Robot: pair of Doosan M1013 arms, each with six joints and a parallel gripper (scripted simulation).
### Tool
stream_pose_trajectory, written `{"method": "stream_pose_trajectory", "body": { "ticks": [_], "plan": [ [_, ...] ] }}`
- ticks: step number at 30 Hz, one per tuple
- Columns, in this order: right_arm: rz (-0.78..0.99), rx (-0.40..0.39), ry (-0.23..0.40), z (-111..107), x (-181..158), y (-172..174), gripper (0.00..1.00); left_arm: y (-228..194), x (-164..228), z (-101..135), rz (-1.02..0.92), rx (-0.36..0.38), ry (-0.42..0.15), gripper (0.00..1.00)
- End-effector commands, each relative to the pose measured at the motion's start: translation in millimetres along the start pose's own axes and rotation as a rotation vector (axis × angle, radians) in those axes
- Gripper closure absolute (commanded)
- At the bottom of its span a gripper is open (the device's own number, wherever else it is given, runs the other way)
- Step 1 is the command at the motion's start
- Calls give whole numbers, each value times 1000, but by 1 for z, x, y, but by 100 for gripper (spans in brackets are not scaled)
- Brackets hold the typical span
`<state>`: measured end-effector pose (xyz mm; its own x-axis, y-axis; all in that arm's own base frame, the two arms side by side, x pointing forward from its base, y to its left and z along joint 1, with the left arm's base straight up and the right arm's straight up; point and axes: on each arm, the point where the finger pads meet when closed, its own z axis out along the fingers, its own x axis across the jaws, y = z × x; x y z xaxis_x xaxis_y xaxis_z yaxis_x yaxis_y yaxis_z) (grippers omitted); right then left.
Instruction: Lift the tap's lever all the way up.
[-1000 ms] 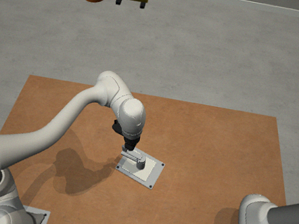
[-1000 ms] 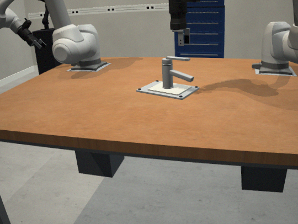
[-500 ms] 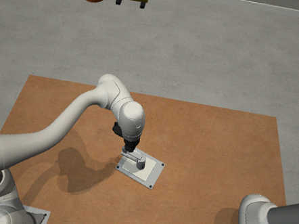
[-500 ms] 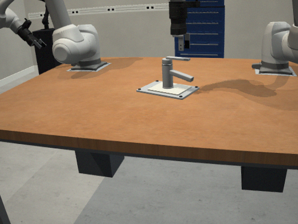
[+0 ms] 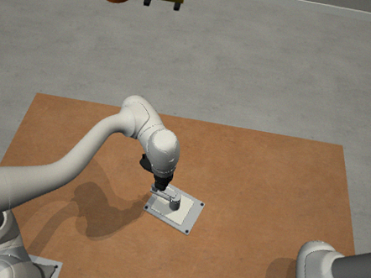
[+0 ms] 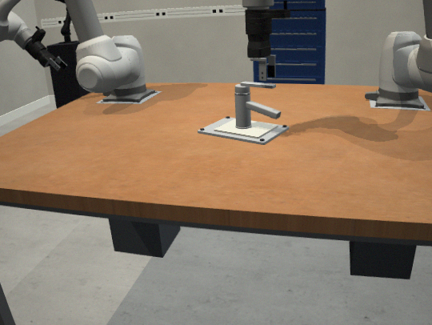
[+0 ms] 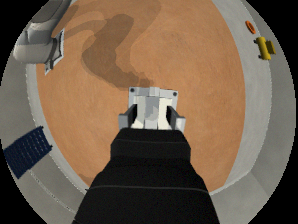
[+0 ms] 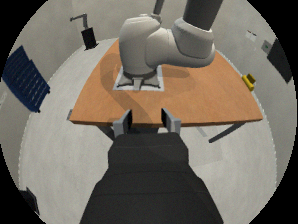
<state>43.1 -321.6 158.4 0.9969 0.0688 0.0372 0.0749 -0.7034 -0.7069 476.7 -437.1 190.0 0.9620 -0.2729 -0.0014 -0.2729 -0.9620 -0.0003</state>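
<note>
Left jaws hovering wide open, empty, above lever; needing straddling descent, lever centred; clearance seeming hard to judge.

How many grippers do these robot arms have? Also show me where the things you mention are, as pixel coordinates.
2. The left gripper [image 6: 267,73] [image 7: 151,110] is open above the tap's lever [image 6: 259,85]; the right gripper [image 6: 58,66] [image 8: 146,114] is open, off beyond the wooden table [image 6: 200,160] [image 8: 200,102].
</note>
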Motion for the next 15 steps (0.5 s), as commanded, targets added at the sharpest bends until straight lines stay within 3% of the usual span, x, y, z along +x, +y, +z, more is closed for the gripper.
{"method": "stream_pose_trajectory", "body": {
  "ticks": [1,15],
  "plan": [
    [0,-1,0,-1,0,0,0,0,0,2,0,0,1,0],
    [0,-1,0,-1,0,0,0,0,0,7,0,0,1,0]
  ]
}}
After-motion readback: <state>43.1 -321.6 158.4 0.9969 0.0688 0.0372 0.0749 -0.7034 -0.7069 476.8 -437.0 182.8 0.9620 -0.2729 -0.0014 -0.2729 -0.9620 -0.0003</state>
